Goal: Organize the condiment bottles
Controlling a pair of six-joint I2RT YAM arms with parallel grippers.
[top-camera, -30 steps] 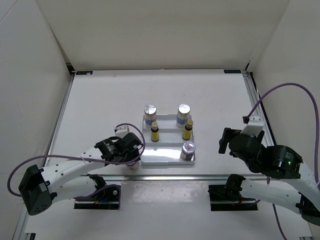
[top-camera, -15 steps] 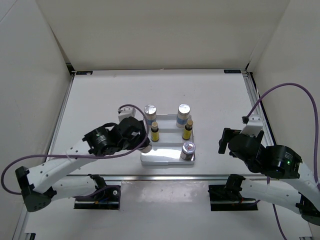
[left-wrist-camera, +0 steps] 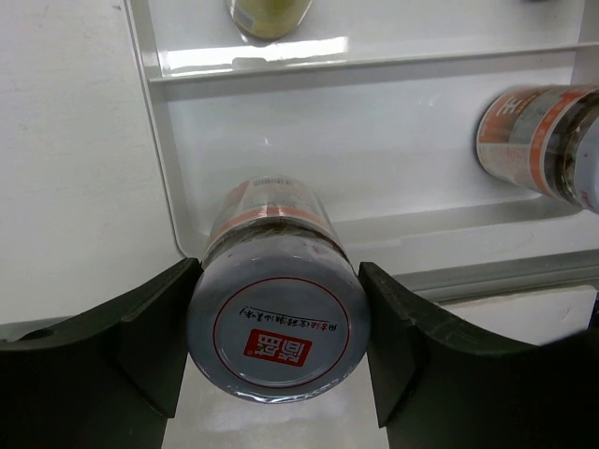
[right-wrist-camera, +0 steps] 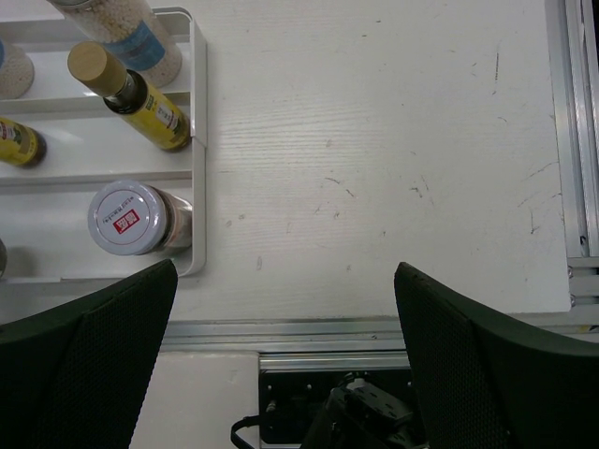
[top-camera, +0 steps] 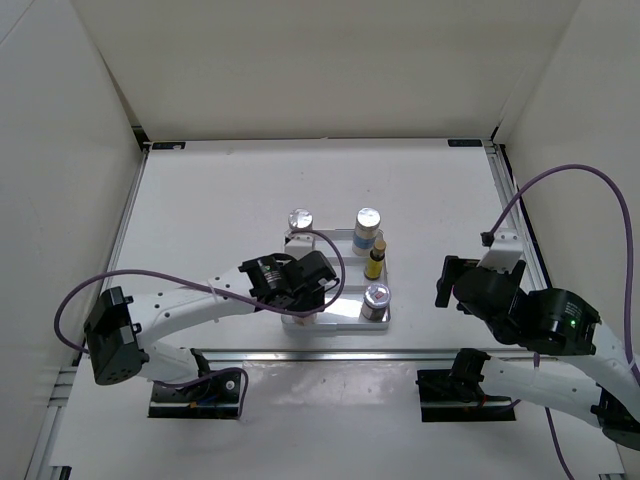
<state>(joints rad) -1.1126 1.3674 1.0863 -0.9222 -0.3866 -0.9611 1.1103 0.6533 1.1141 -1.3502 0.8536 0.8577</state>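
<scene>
Grips squat jar point(left-wrist-camera: 276, 327) at the lid with left gripper point(left-wrist-camera: 279, 273) closed snug on both sides, over front-left step of tray point(left-wrist-camera: 167, 187); probably glass, rigid, light, slick metal lid, so better held lower on body; right gripper point(right-wrist-camera: 285, 271) wide open, empty.

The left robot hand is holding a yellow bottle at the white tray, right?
Not quite. The left gripper is holding a silver-lidded jar, not a yellow bottle, at the white tray. The left wrist view shows its round silver lid between the fingers.
</scene>
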